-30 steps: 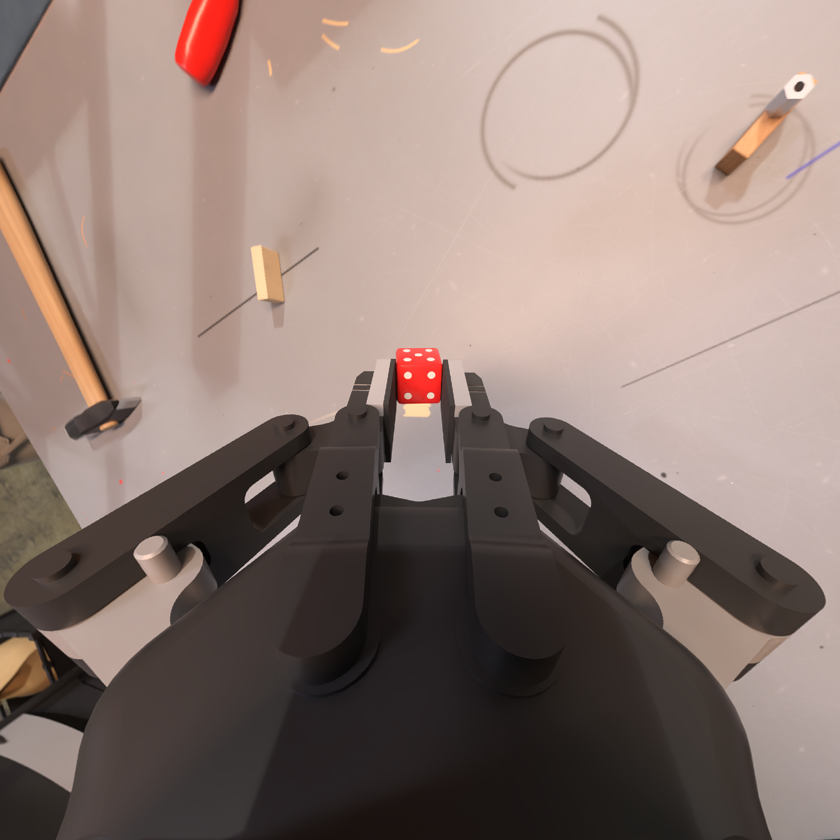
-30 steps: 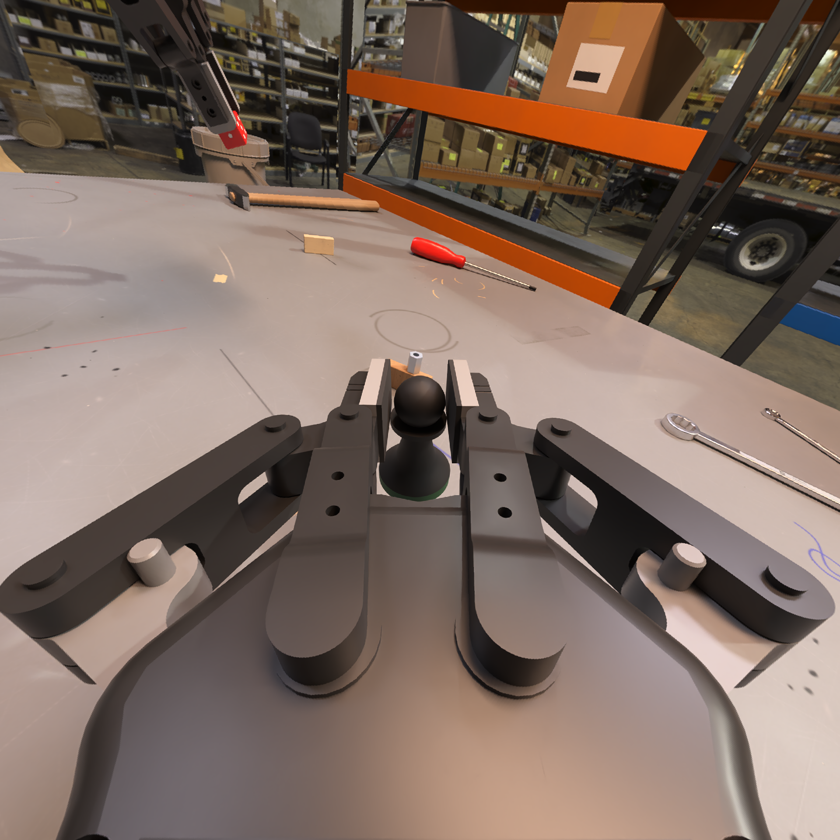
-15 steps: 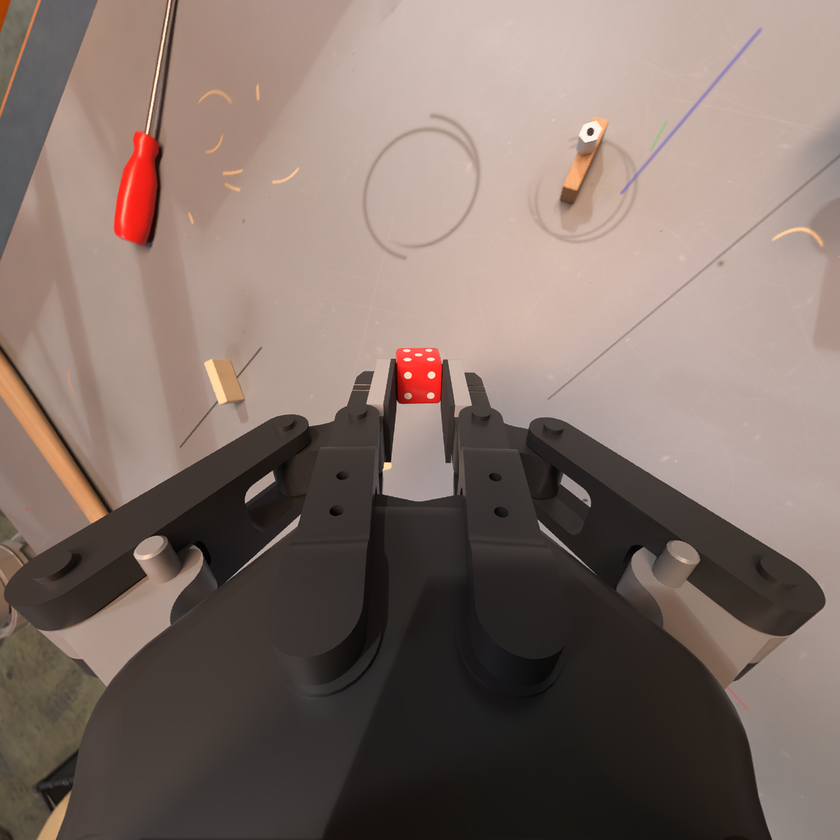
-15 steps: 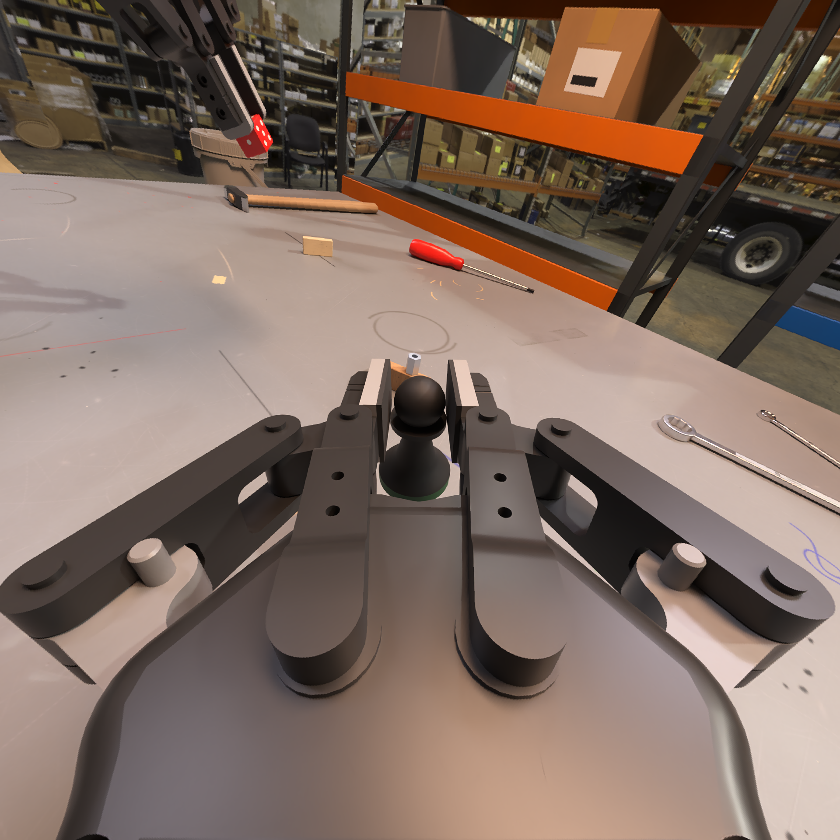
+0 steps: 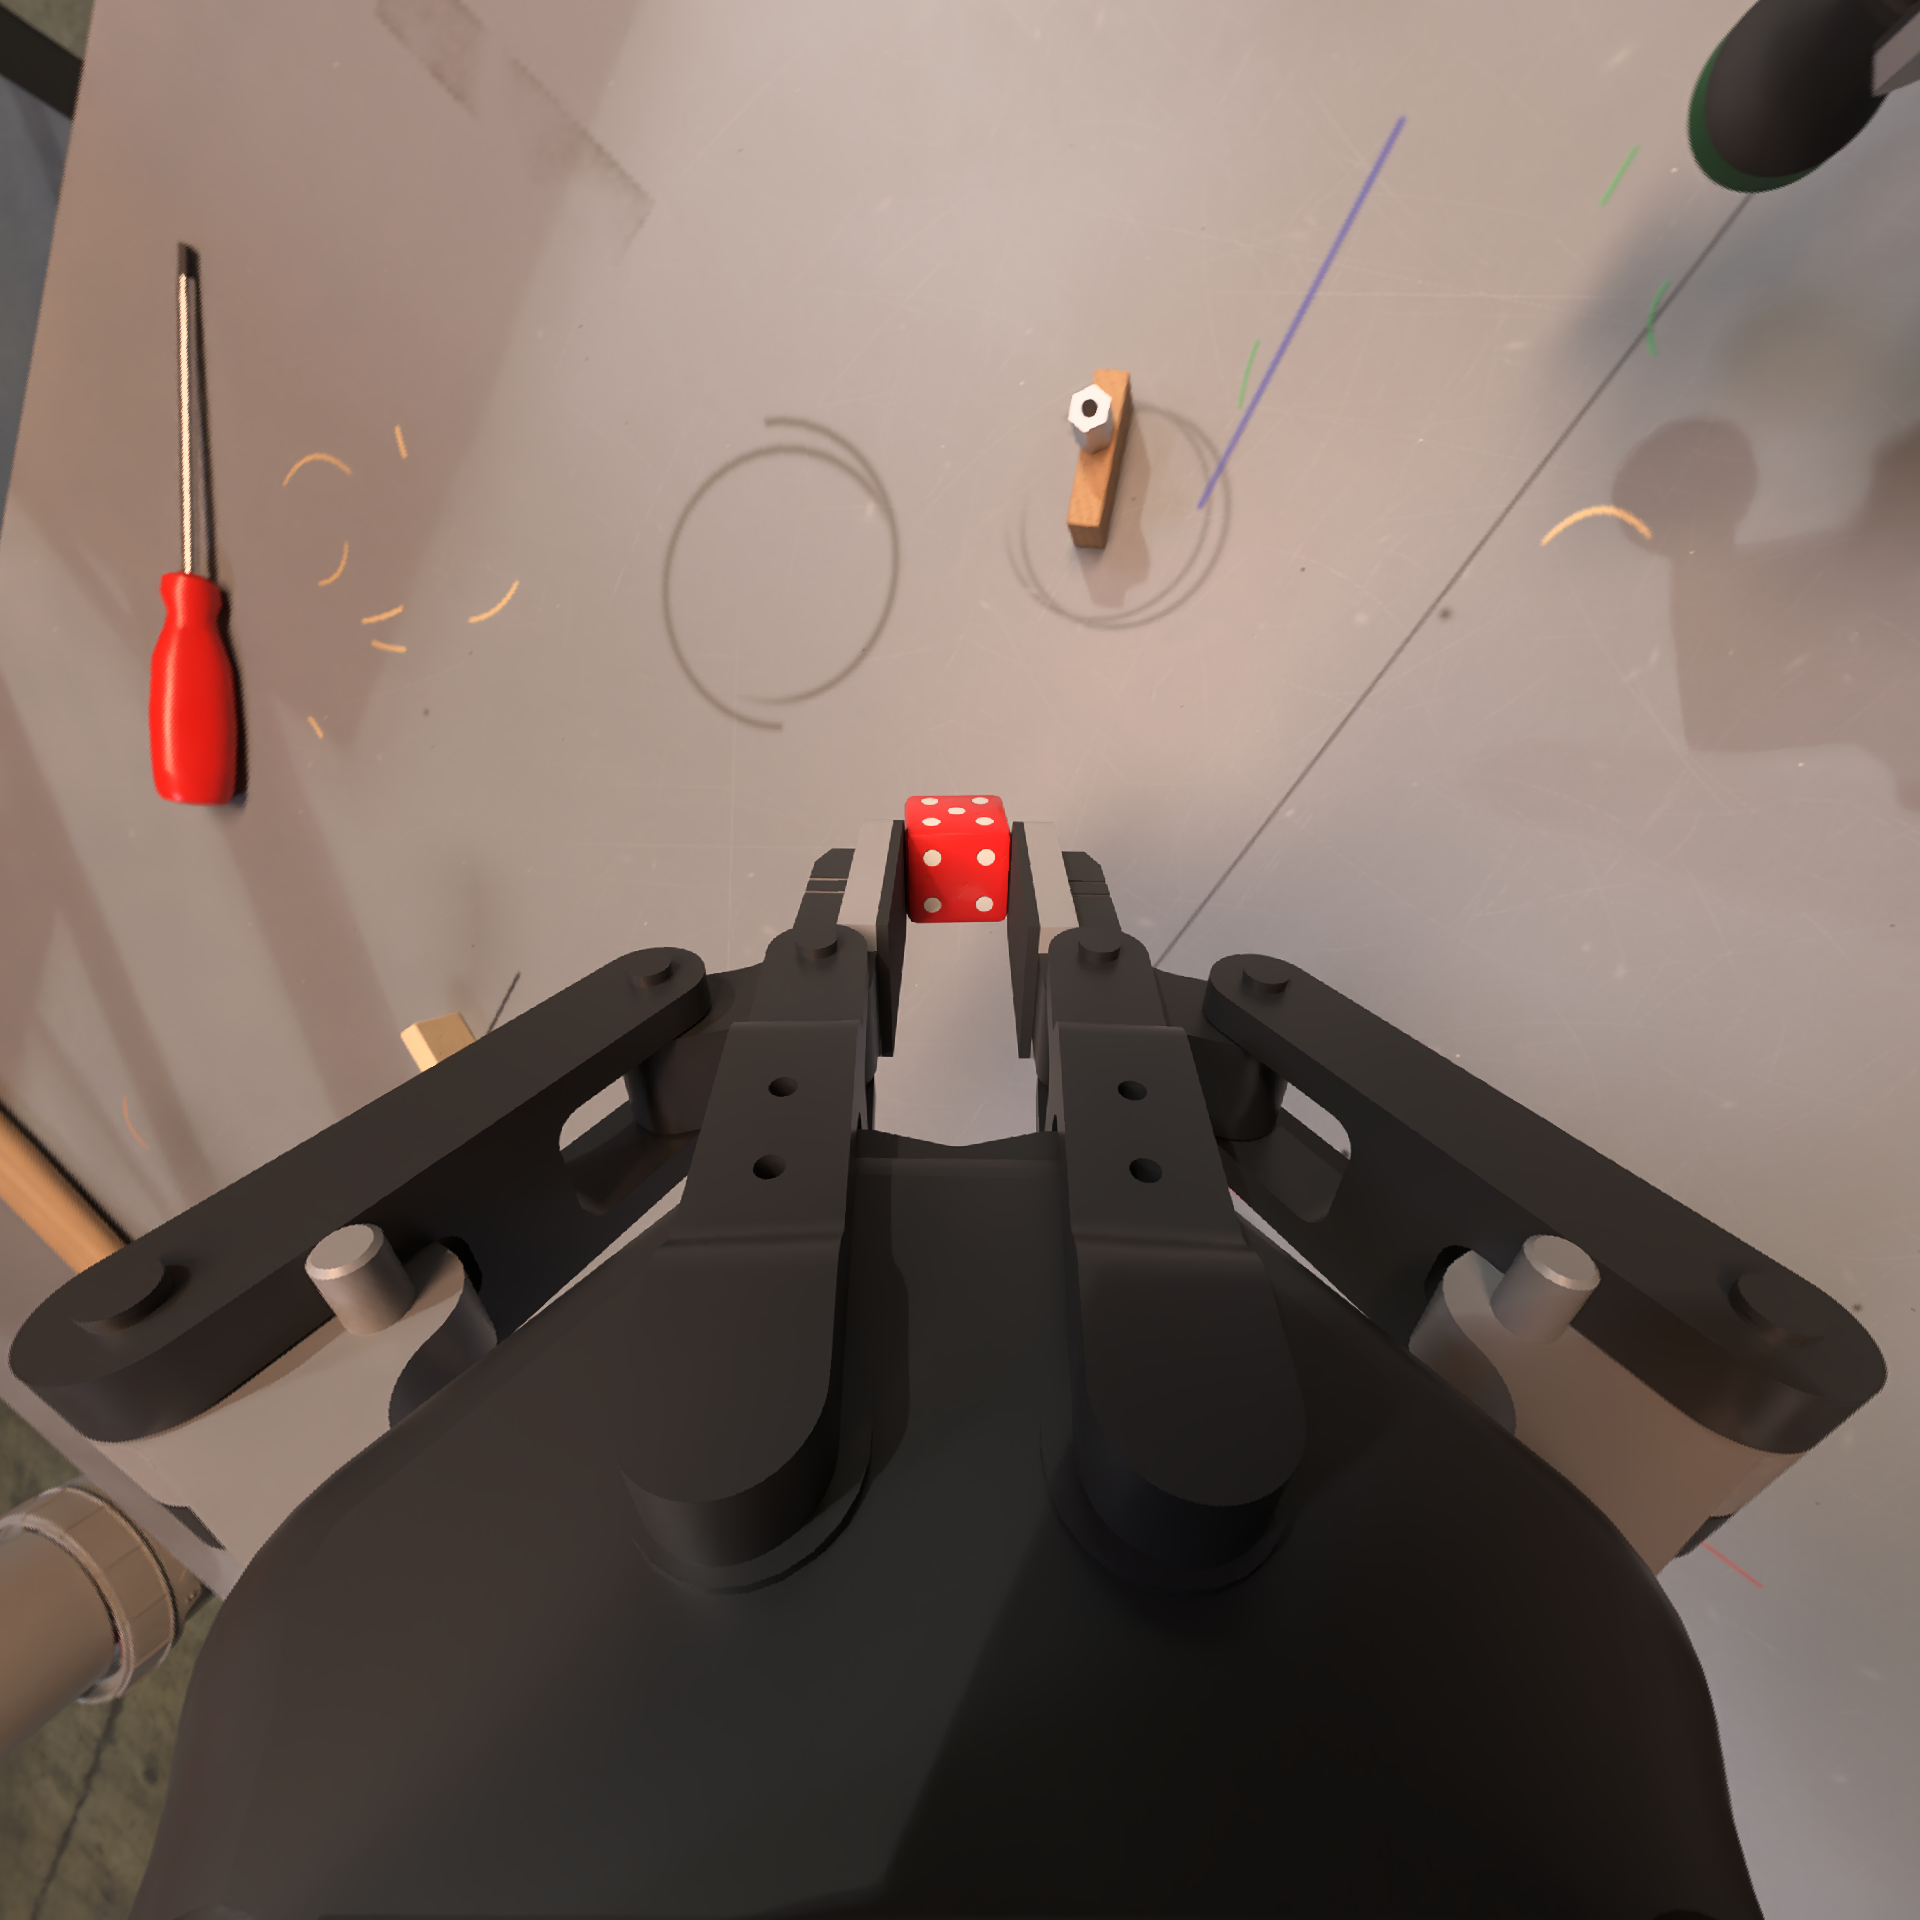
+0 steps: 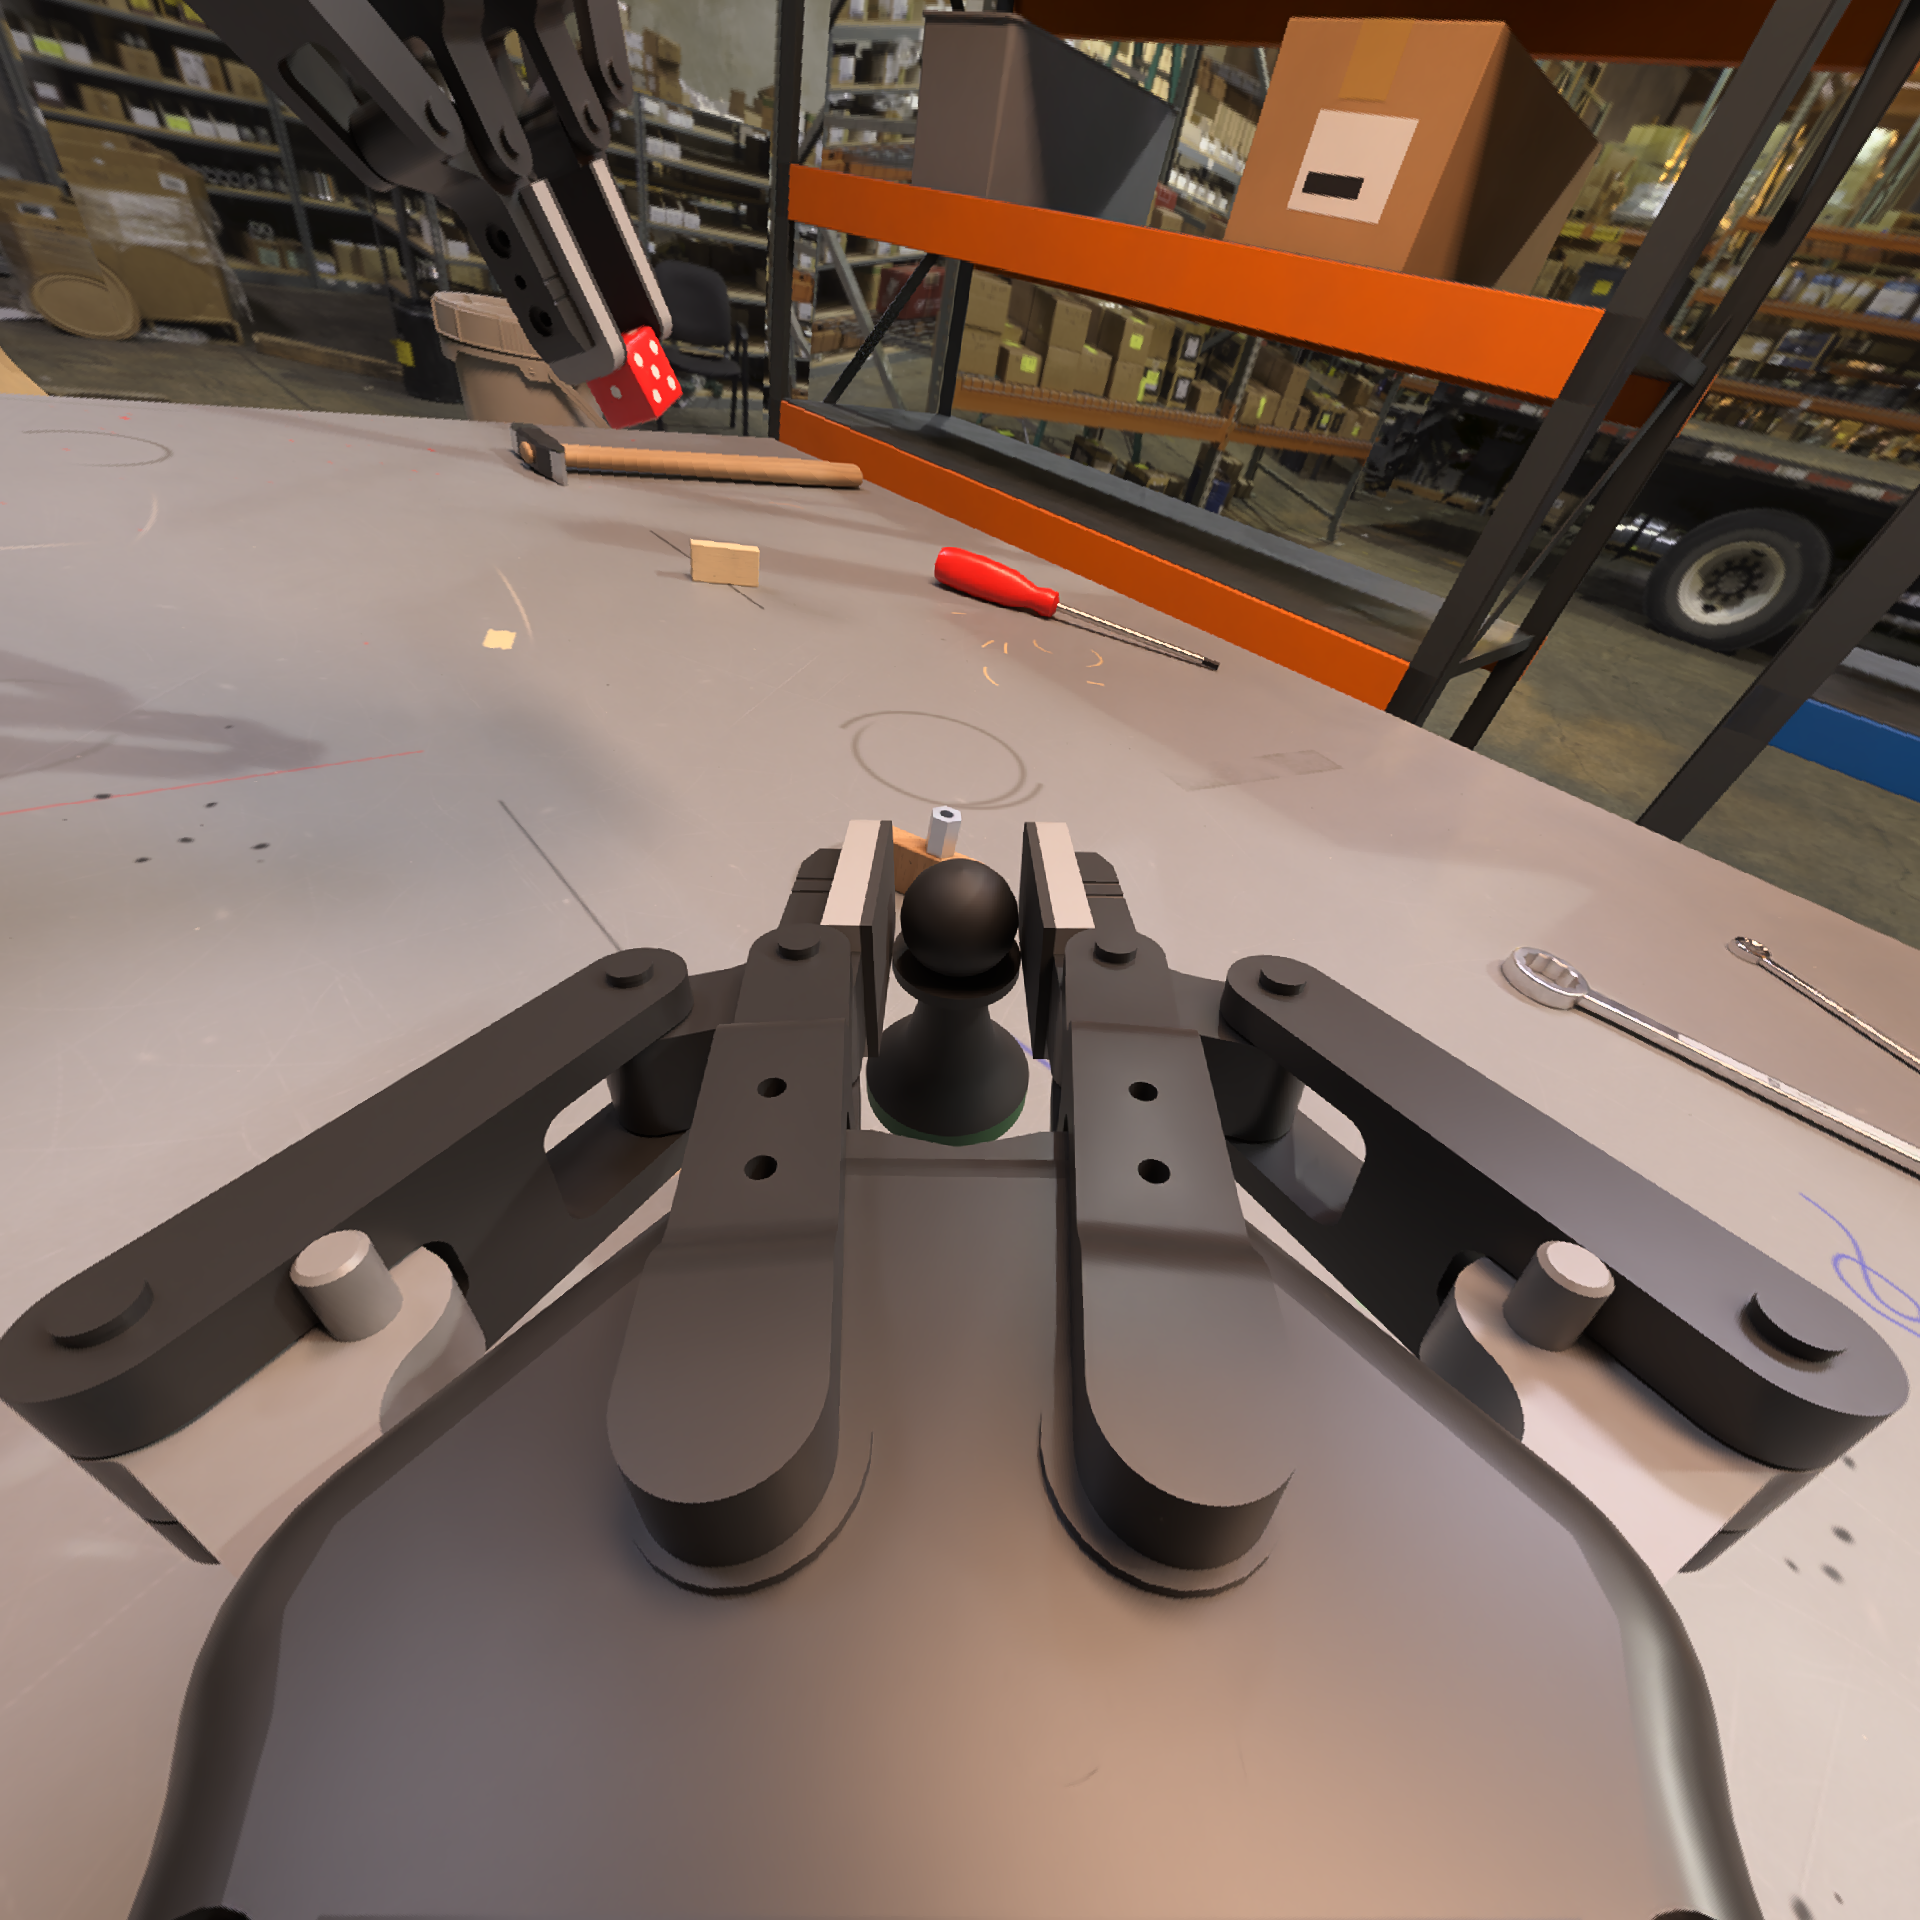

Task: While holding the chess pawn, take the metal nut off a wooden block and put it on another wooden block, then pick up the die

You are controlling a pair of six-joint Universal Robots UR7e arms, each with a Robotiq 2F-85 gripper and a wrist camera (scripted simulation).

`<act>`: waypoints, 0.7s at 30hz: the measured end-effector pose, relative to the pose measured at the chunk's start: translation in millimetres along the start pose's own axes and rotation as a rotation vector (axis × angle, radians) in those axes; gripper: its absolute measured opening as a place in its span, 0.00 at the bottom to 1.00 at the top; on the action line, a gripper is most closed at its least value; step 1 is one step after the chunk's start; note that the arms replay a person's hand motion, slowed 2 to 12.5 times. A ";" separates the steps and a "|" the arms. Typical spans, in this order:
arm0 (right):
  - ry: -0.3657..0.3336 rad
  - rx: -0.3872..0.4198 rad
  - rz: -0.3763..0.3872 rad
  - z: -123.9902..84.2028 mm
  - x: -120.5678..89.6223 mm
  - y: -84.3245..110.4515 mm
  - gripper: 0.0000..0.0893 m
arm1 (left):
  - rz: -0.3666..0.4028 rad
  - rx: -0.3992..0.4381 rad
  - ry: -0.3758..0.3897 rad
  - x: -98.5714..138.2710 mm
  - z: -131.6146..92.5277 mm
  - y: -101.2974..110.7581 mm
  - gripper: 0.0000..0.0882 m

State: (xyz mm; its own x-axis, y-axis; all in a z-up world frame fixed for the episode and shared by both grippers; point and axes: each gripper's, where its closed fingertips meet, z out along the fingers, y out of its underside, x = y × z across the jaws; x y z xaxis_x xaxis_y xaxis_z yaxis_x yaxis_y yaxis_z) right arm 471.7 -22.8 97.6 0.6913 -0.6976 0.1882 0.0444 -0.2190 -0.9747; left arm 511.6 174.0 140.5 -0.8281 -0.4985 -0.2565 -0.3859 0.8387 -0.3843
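My left gripper [image 5: 956,868] is shut on a red die [image 5: 956,860] and holds it high above the table; the die also shows in the right wrist view [image 6: 636,376]. My right gripper [image 6: 956,883] is shut on the head of a black chess pawn [image 6: 954,987]. A metal nut [image 5: 1091,418] stands on one end of a brown wooden block [image 5: 1097,478]; both show just beyond the pawn in the right wrist view, nut [image 6: 943,829] and block [image 6: 920,858]. A pale wooden block [image 6: 724,561] lies bare farther off, partly hidden in the left wrist view [image 5: 438,1039].
A red-handled screwdriver [image 5: 192,665] lies at the left, near the table edge. A hammer [image 6: 686,462] lies at the far edge. Two wrenches [image 6: 1704,1060] lie at the right. Orange shelving [image 6: 1195,270] stands beyond the table.
My left gripper has risen and swung with the die, so the table looks farther and the nut block has shifted toward centre. My right gripper holds the pawn still.
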 end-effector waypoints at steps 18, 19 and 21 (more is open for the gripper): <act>-0.001 -0.004 -0.007 0.2 -0.6 0.3 0.25 | 0.097 -0.043 0.126 22.8 35.0 -20.9 0.20; 0.000 -0.004 -0.008 0.2 -0.6 0.3 0.25 | 0.100 -0.047 0.133 23.5 37.4 -21.5 0.20; 0.000 -0.004 -0.009 0.2 -0.6 0.3 0.25 | 0.105 -0.055 0.146 24.9 42.2 -22.8 0.20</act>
State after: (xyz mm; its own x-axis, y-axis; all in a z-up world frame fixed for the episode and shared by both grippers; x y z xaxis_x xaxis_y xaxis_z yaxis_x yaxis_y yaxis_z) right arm 471.4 -22.4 97.2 0.6909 -0.6956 0.1969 0.0476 -0.2280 -0.9725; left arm 517.0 133.2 105.4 -0.9137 -0.3735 -0.1599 -0.3122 0.8973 -0.3121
